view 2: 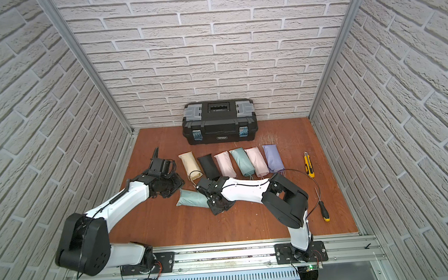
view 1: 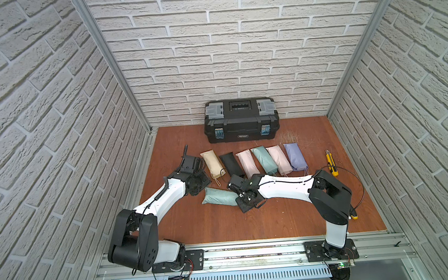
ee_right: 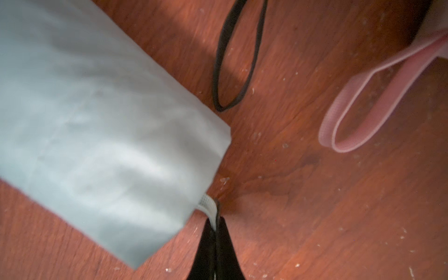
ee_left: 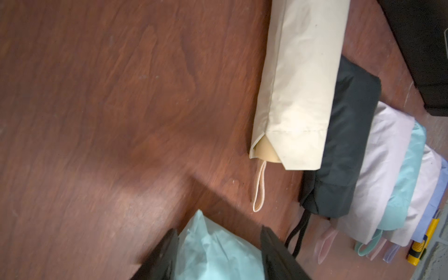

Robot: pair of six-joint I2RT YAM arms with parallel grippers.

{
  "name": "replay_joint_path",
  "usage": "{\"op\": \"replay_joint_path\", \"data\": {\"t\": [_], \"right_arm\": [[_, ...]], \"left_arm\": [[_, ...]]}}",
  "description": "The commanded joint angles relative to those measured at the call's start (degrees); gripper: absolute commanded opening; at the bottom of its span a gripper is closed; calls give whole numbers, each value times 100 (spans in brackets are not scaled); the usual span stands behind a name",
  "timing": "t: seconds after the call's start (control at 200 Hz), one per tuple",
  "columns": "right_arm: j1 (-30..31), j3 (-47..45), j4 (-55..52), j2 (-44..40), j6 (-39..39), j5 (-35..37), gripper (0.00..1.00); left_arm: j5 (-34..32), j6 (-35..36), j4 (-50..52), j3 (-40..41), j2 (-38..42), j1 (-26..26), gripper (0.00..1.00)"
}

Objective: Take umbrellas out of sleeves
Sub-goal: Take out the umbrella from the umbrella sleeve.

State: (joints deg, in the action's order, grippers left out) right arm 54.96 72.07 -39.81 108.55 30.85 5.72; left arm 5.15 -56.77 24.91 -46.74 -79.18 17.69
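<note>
As seen from above in both top views, shows the left gripper point(view 1: 198, 189) moving above and just short of the closed end of a mint sleeve point(view 1: 218, 197) lying on the wooden tabletop point(view 1: 251, 220), with the right gripper point(view 1: 239, 199) at its open end. Beyond both grippers, shows a row of six more filled sleeves point(view 1: 247, 163), then a black toolbox point(view 1: 240, 119). From the left wrist, shows black fingers point(ee_left: 164, 254) open over the end of the mint sleeve, not yet gripping it, a cream sleeve point(ee_left: 298, 80) just ahead. From the right wrist, shows jaws together, pinching the mint wrist loop point(ee_right: 208, 208) at the sleeve's mouth, the umbrella itself hidden inside.
</note>
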Motion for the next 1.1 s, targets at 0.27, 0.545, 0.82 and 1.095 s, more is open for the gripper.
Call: {"op": "replay_joint_path", "data": {"t": [0.27,0.545,0.82,1.095], "right_arm": [[-20,219,-95,12,-121,131,3],[-16,160,-79,34,-118,138,3],[-24,114,-51,12,-98,150,3],[-25,83,-39,-16,-84,145,3]], "left_arm": [[-127,457,216,-376,-769,-18,47],[-35,456,131,-353,-966,-18,42],[114,518,64,-377,-1020,-20,12],[61,571,191,-411,-1009,-9,0]]}}
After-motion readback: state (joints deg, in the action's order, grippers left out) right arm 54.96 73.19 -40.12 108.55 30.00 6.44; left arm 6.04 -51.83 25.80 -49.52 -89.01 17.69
